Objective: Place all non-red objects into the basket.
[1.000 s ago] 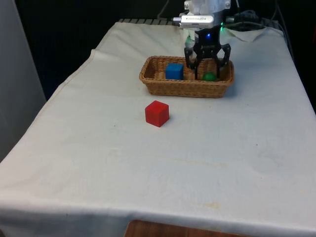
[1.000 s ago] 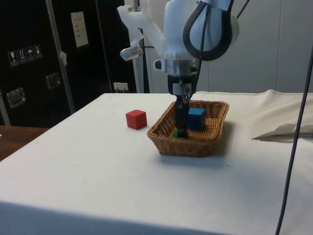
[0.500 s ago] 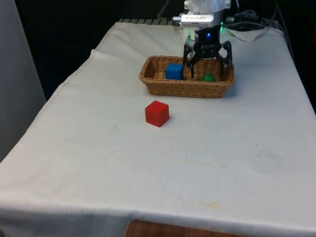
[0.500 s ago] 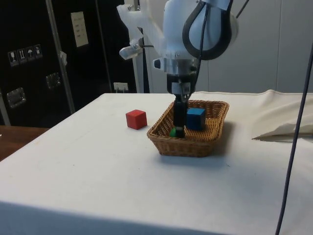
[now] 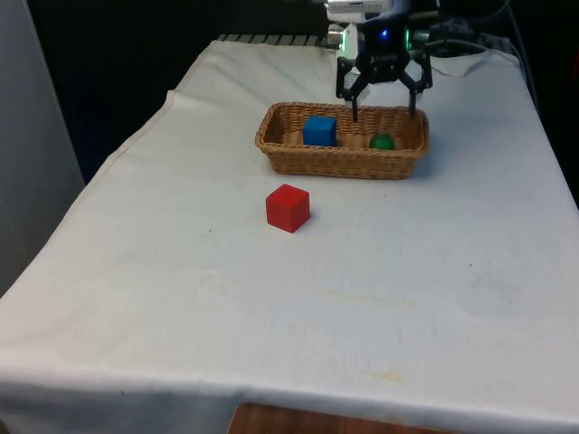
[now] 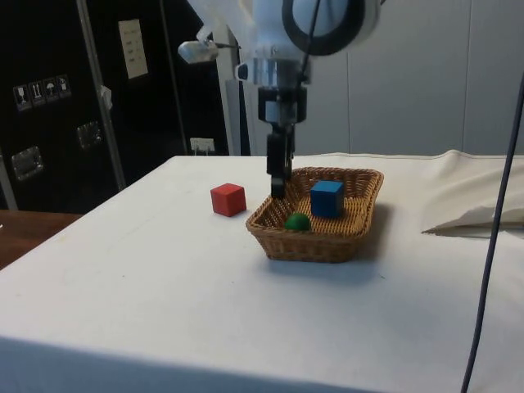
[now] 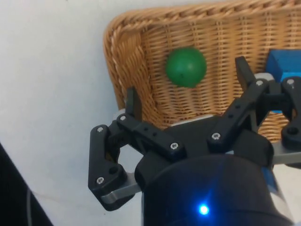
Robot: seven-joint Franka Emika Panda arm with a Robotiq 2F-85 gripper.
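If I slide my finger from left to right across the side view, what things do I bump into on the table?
Red cube → basket → green ball → blue cube, the ball and blue cube both in the basket.

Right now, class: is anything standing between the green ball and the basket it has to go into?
Nothing is: the green ball already lies inside the wicker basket, next to the blue cube. The gripper hangs above the basket with its fingers open and empty. The red cube sits on the cloth outside it.
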